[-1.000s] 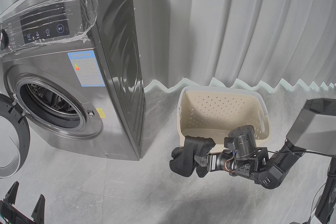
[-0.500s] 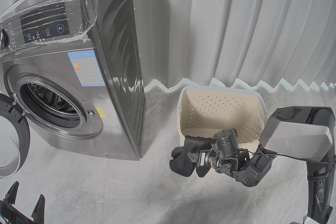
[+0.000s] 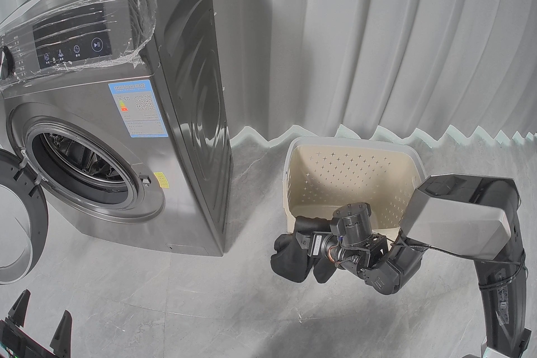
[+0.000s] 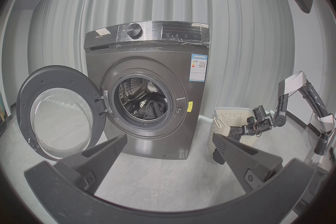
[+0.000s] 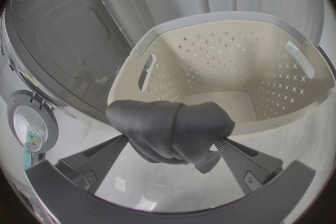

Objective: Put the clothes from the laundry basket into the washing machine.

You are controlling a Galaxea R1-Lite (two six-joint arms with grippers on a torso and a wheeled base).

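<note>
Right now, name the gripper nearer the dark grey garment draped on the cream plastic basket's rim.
Right. The right gripper straddles the garment; the left gripper is far off, near the round washer door.

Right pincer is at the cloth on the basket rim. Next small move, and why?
Probably close the right pincer. It is open and straddles the dark garment draped over the front rim of the basket, so closing should secure the garment before any lift.
</note>
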